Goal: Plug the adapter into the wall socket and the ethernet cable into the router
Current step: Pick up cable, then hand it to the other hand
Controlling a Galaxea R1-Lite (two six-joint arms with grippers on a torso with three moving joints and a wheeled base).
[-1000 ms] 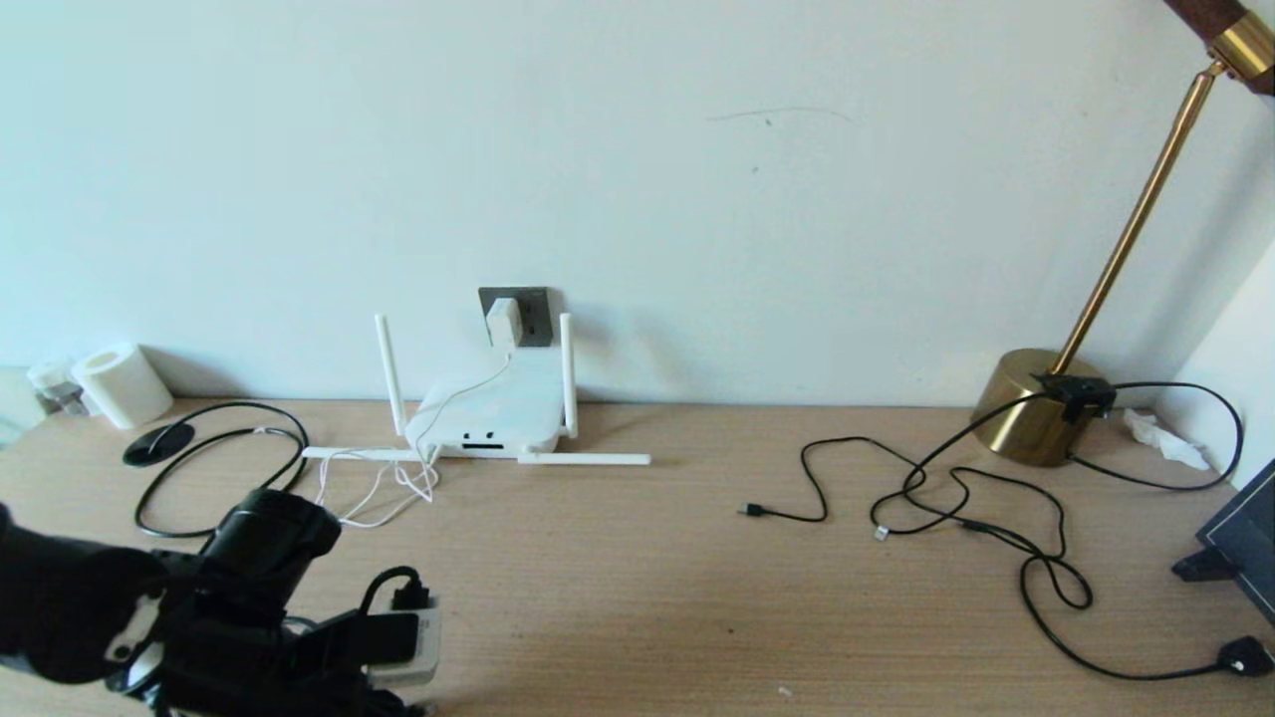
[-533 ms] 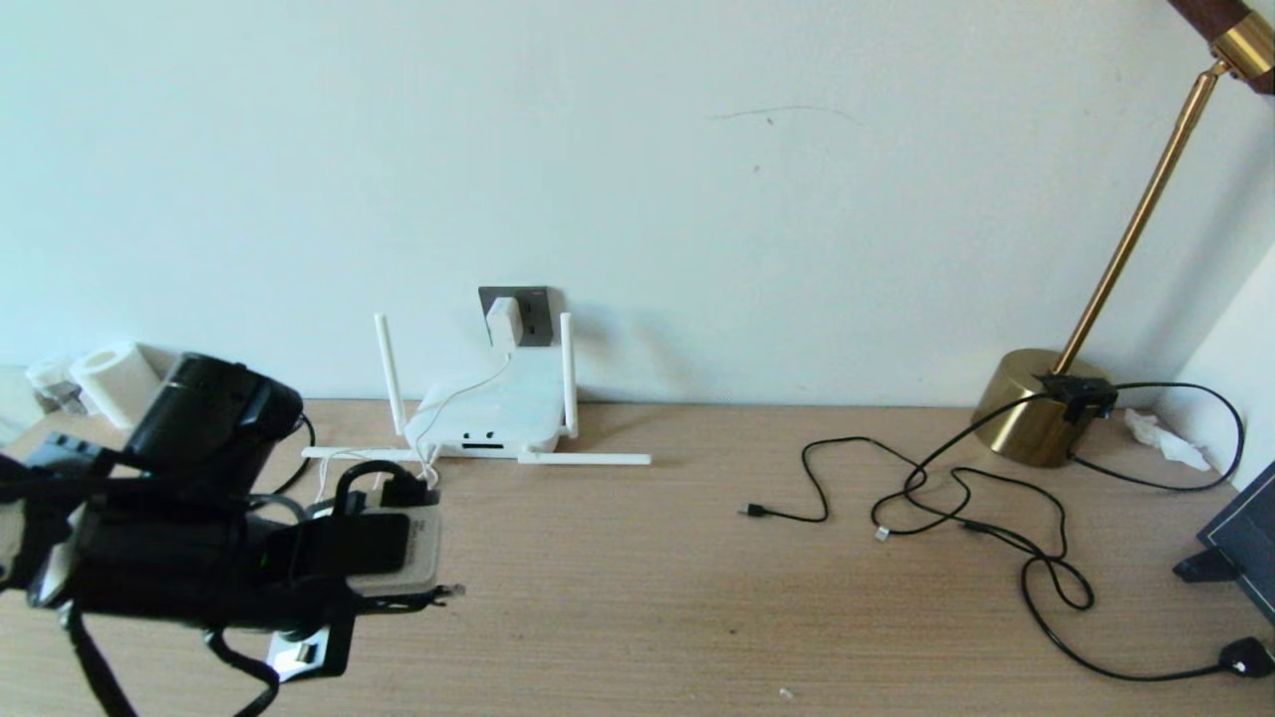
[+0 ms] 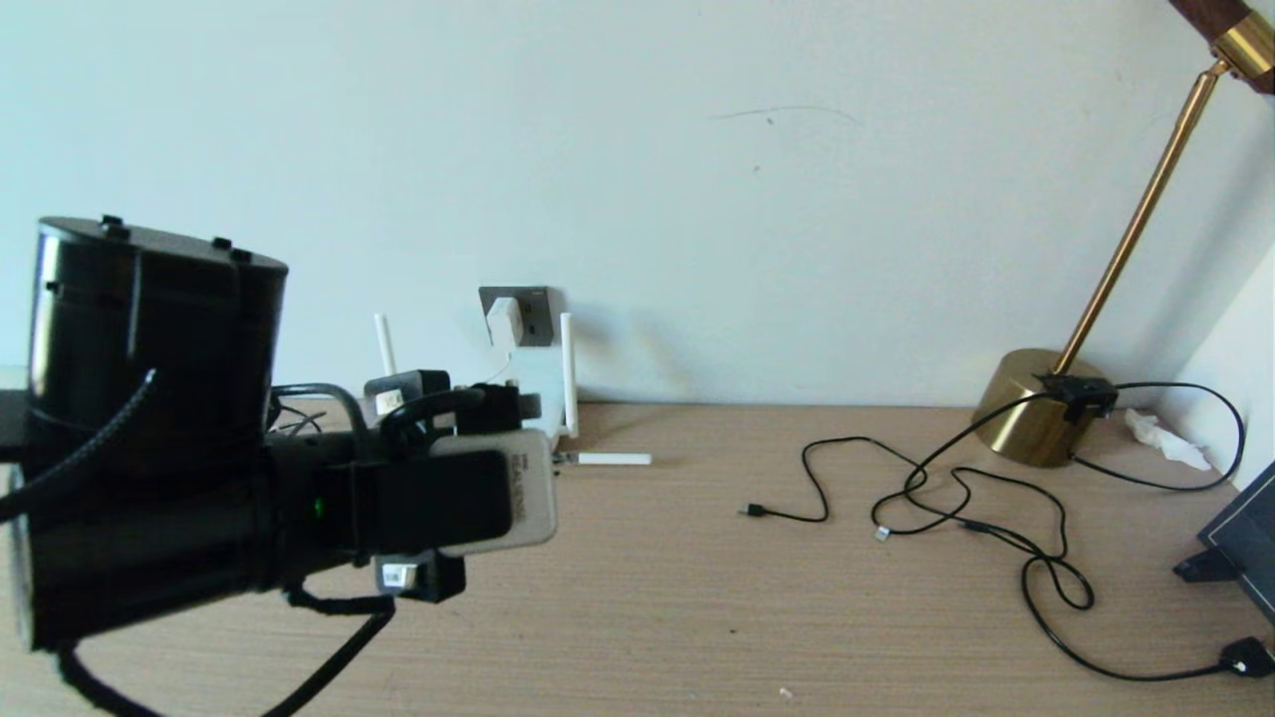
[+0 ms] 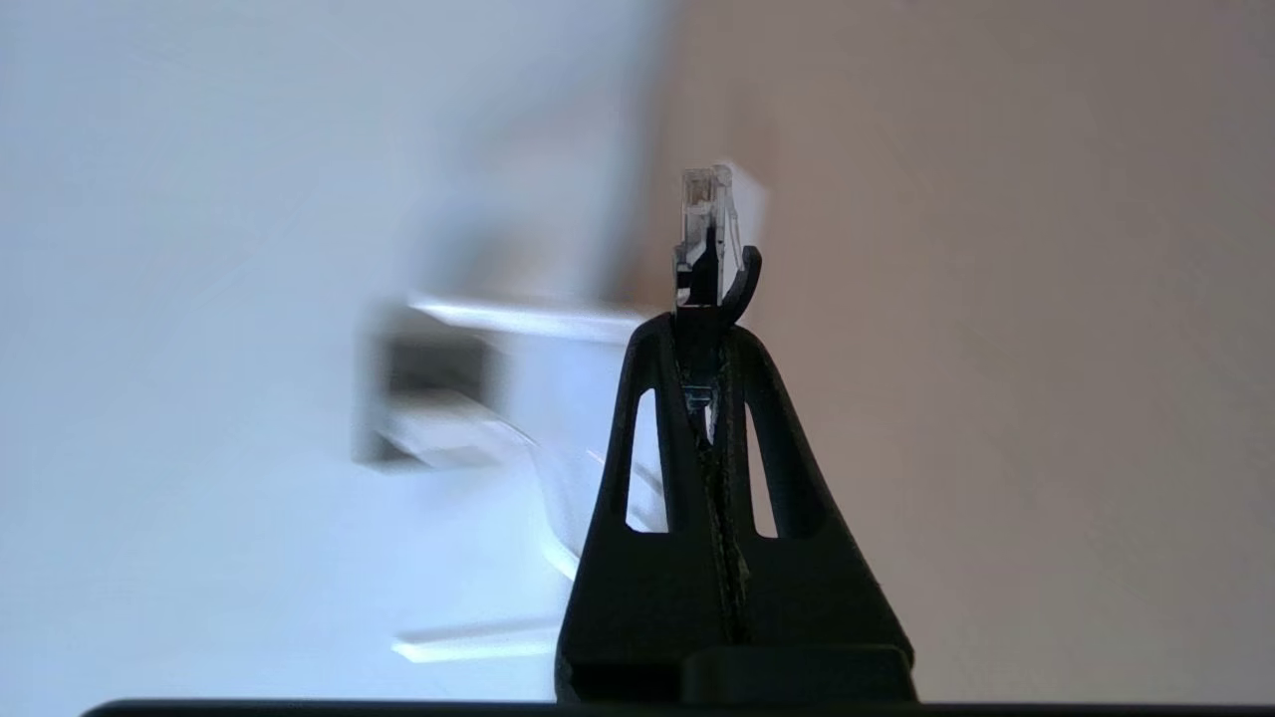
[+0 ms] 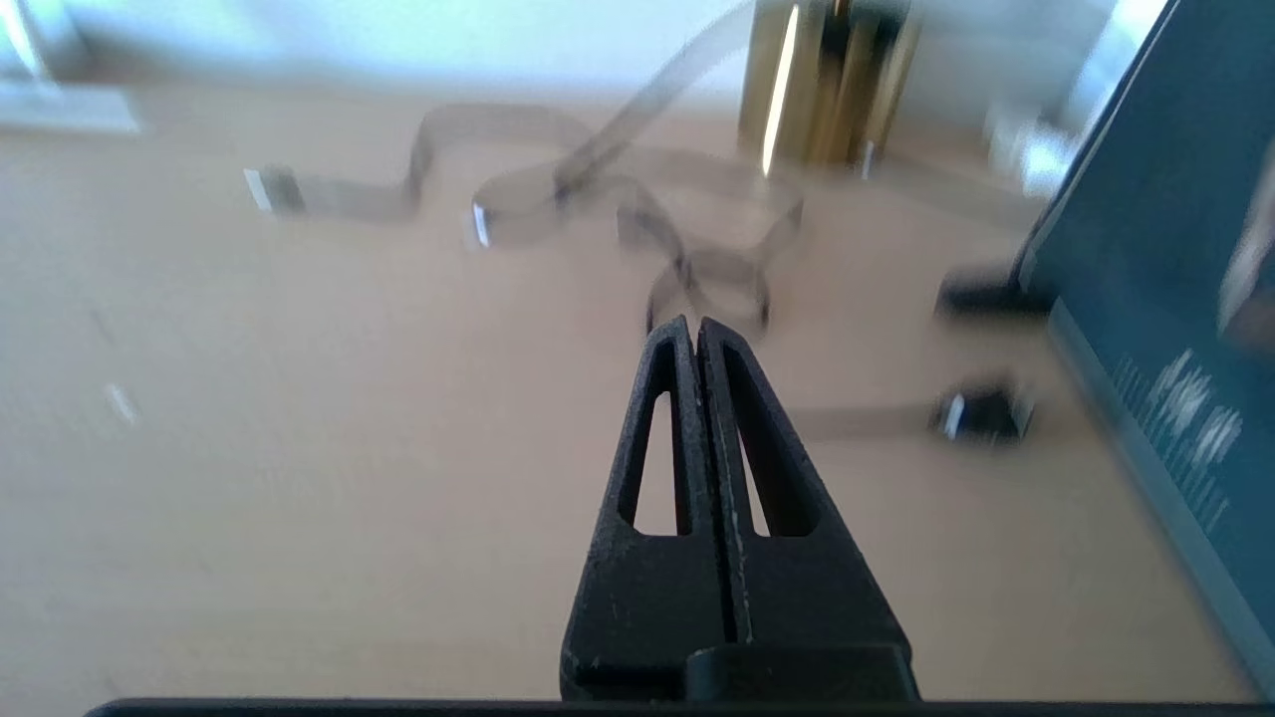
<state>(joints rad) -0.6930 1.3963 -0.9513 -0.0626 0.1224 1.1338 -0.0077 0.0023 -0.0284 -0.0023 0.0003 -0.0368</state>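
The wooden desk [image 3: 697, 597] runs across the scene against a pale wall. The left arm fills the near-left of the head view, raised above the desk, its wrist reaching toward the router [image 3: 543, 383], which is mostly hidden behind it at the far left against the wall; two upright antennas and one lying flat on the desk show. The brass lamp [image 3: 1036, 403] stands at the far right, with thin black cords looping over the desk before it. The wall socket [image 3: 528, 314] sits on the wall just above the router, and the adapter [image 3: 504, 321] is seated in it, its white cord dropping toward the router. The left gripper [image 4: 709, 334] is pinched on the ethernet cable [image 4: 705, 234], the clear plug tip sticking out past the fingertips toward the blurred router. The right gripper [image 5: 697, 334] hovers over the near-right desk, its fingers pressed together with nothing between them.
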